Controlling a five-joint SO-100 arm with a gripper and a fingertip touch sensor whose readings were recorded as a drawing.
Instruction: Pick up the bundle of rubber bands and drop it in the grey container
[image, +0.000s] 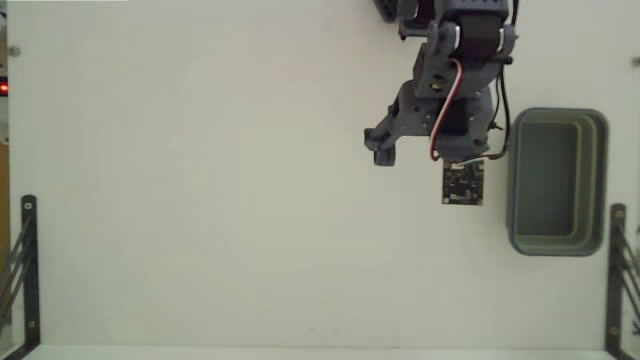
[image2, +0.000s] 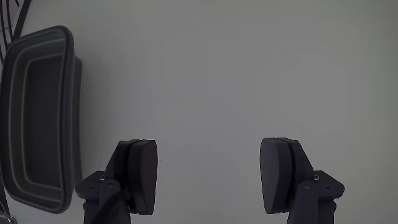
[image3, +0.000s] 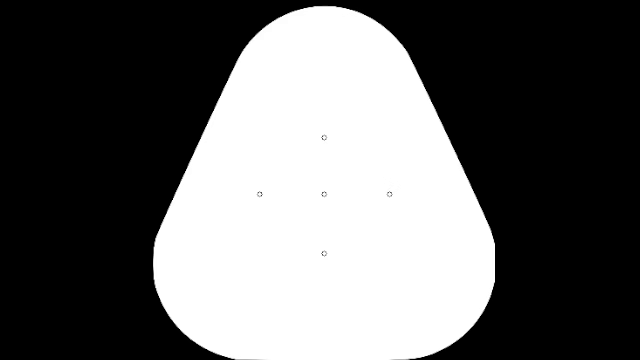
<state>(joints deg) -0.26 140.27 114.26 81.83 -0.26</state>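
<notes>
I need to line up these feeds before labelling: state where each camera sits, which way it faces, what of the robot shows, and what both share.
Fixed view: mounted above, looking straight down on the white table; shows the dark grey arm reaching in from the top edge, with a small black square circuit board at its tip.
Wrist view: rides on the arm, facing the table; only the two dark fingers show, spread apart.
Shared: the rounded-rectangular grey-green plastic tub. No rubber bands are visible in either.
</notes>
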